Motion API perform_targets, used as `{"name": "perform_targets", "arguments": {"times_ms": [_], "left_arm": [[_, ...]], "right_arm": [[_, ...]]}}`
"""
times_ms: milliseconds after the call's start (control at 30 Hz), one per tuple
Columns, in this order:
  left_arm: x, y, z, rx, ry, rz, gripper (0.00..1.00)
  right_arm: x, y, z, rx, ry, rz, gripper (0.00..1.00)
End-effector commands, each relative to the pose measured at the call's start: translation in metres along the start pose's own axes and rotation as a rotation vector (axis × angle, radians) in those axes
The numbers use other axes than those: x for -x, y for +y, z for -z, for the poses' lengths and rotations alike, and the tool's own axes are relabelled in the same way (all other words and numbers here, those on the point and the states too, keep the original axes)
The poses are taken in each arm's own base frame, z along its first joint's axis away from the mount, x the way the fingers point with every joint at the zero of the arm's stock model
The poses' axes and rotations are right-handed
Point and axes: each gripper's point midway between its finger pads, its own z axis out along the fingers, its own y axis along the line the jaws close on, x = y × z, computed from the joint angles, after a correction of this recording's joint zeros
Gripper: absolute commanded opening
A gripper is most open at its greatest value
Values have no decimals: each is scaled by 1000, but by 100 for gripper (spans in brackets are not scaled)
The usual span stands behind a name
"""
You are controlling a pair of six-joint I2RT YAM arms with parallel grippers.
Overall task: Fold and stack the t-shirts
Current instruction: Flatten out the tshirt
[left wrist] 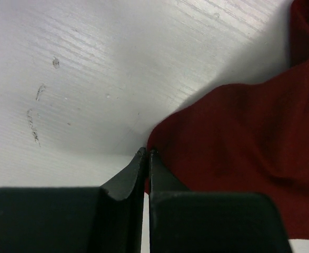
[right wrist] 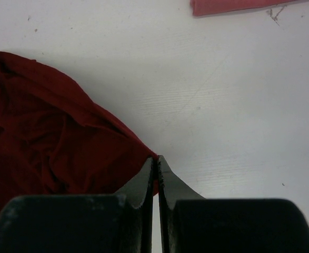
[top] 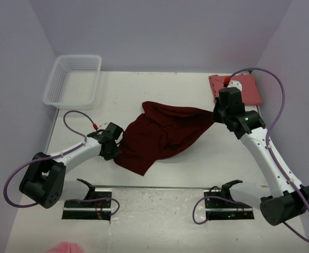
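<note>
The maroon shirt (top: 162, 137) lies crumpled and spread across the middle of the white table (top: 196, 168), stretched on a slant between the two arms. One end of it reaches toward the near left part of the table and the other toward the far right.

The left gripper (top: 116, 148) sits at the shirt's left side, nearer the middle of the table than the left edge. In the left wrist view its jaws (left wrist: 147, 154) are clenched together on a corner of the maroon cloth (left wrist: 238, 153). The cloth fans out to the right of the tips, and a soft shadow lies on the table beside it.

The right gripper (top: 215, 115) is at the shirt's far right end. In the right wrist view its jaws (right wrist: 156, 159) are pinched tight on the edge of the maroon cloth (right wrist: 49, 132), which bunches in folds to the left of the tips.

The pink shirt (top: 238, 87) lies flat in a tidy rectangle at the far right corner of the table, just behind the right gripper and apart from the maroon shirt. Its near edge shows at the top of the right wrist view (right wrist: 233, 5).

A white mesh basket (top: 72, 80) stands at the far left corner, well apart from both shirts.
</note>
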Motion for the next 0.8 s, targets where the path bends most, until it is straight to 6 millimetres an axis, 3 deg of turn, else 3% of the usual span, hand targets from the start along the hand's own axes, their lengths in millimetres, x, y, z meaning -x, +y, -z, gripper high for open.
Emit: {"name": "perform_targets", "arguments": {"times_ms": [0, 67, 100, 167, 233, 333, 400, 500, 567, 600, 667, 700, 767], "left_arm": [[-19, 2, 4, -41, 46, 18, 0], [-1, -12, 26, -105, -17, 3, 0], [22, -27, 51, -174, -93, 19, 0], [47, -21, 79, -162, -203, -8, 0], [87, -22, 130, -214, -377, 6, 0], [127, -10, 195, -267, -581, 26, 0], [140, -4, 228, -309, -663, 49, 0], [163, 1, 294, -436, -815, 72, 0], [171, 9, 322, -471, -893, 67, 0], [177, 16, 346, -499, -942, 87, 0], [183, 25, 369, -505, -1003, 69, 0], [188, 31, 391, -525, -1041, 89, 0], [192, 41, 409, -512, -1083, 86, 0]], "right_arm": [[8, 0, 0, -1, -27, -3, 0], [8, 3, 0, 8, -34, -4, 0], [9, 3, -1, 7, -40, -3, 0], [14, 7, -1, 25, -53, -4, 0], [20, 5, 0, 7, -72, -6, 0], [37, 5, 7, 6, -116, -11, 0], [55, 2, 18, -12, -158, -18, 0], [80, 4, 37, 0, -222, -33, 0], [97, 4, 50, 3, -255, -28, 0], [101, 6, 53, 11, -259, -21, 0], [111, 14, 57, 38, -240, 21, 0], [110, 21, 57, 75, -214, 39, 0], [111, 19, 52, 38, -196, 42, 0]]}}
